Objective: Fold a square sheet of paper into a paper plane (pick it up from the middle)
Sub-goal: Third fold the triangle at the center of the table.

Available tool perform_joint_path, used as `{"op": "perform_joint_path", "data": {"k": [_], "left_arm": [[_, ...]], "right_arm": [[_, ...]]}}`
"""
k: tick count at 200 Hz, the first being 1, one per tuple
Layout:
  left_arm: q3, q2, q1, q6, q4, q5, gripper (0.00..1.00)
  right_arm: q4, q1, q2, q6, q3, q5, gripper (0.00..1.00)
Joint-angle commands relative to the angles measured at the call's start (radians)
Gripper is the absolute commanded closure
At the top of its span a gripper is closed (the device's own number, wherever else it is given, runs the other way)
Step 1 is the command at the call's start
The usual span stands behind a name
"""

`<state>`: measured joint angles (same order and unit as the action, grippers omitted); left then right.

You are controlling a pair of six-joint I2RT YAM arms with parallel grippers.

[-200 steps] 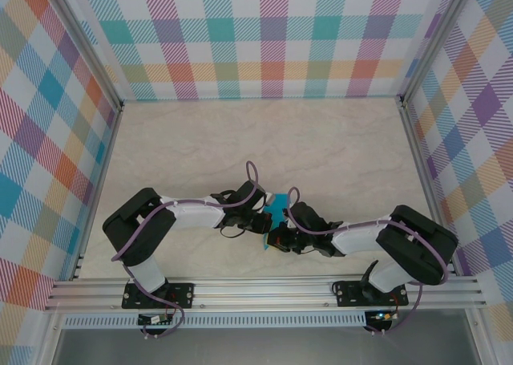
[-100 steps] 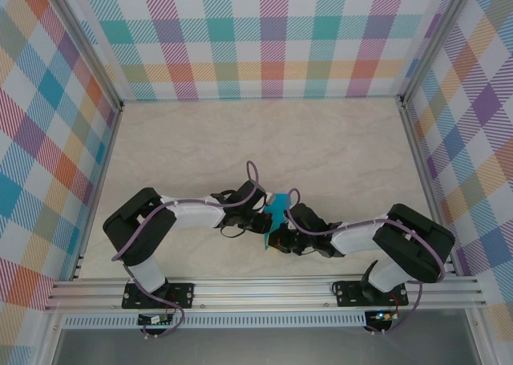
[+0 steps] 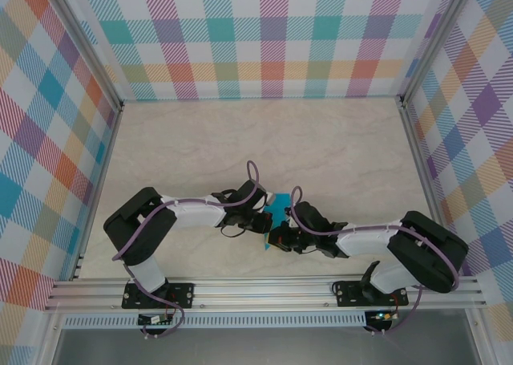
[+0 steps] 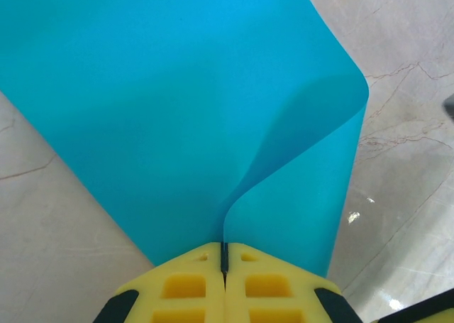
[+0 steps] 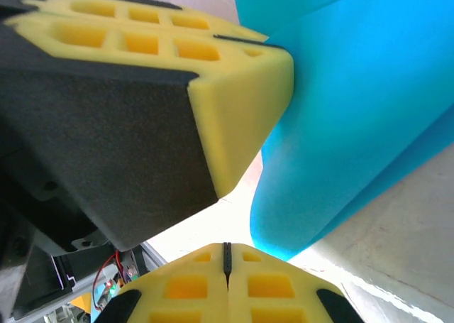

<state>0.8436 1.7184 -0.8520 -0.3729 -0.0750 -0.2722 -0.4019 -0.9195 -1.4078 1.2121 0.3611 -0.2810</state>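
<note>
The square sheet of paper (image 3: 277,212) is teal-blue and hangs between the two wrists near the table's front middle. My left gripper (image 3: 263,223) is shut on it. In the left wrist view the yellow pads pinch the sheet's edge at the left gripper (image 4: 224,255), and the sheet (image 4: 177,110) bends over in a soft curl on the right. My right gripper (image 5: 227,253) is shut with nothing between its pads, just below the sheet's rounded bend (image 5: 355,110). The left gripper's yellow fingers (image 5: 234,103) loom close above it. The paper plane is out of view.
The marble tabletop (image 3: 256,140) stretches away behind the grippers. Plaid walls (image 3: 272,36) close in the back and both sides. An aluminium rail (image 3: 264,289) with both arm bases runs along the near edge.
The right arm's elbow has swung slightly down and to the right. Both grippers and the sheet stay almost where they were.
</note>
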Motion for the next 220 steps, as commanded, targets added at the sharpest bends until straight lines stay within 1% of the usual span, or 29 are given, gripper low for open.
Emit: {"op": "perform_joint_path", "data": {"k": [1, 32, 70, 86, 116, 139, 167, 191, 220], "left_arm": [[-0.003, 0.036, 0.008, 0.022, -0.079, 0.024, 0.96], [0.001, 0.037, 0.008, 0.029, -0.091, 0.026, 0.97], [-0.001, 0.037, 0.008, 0.029, -0.089, 0.027, 0.97], [0.000, 0.036, 0.008, 0.029, -0.089, 0.030, 0.97], [0.001, 0.034, 0.008, 0.029, -0.094, 0.033, 0.97], [0.002, 0.032, 0.007, 0.031, -0.098, 0.033, 0.97], [0.000, 0.031, 0.008, 0.029, -0.100, 0.034, 0.97], [0.003, 0.033, 0.008, 0.030, -0.101, 0.032, 0.97], [0.004, 0.032, 0.008, 0.029, -0.103, 0.035, 0.97]], "right_arm": [[-0.059, -0.009, -0.045, -0.009, -0.001, -0.039, 1.00], [-0.065, -0.009, -0.099, -0.014, 0.012, -0.048, 1.00], [-0.002, -0.011, -0.147, -0.012, 0.013, -0.030, 1.00], [0.056, -0.010, -0.113, -0.019, 0.015, -0.011, 1.00], [0.134, -0.004, 0.008, -0.051, 0.027, 0.017, 1.00], [0.164, 0.032, 0.072, -0.081, 0.033, 0.015, 1.00], [0.123, 0.086, 0.077, -0.092, 0.031, -0.027, 1.00], [0.084, 0.091, 0.028, -0.095, 0.057, -0.063, 1.00], [0.049, 0.097, -0.030, -0.091, 0.059, -0.060, 1.00]]}}
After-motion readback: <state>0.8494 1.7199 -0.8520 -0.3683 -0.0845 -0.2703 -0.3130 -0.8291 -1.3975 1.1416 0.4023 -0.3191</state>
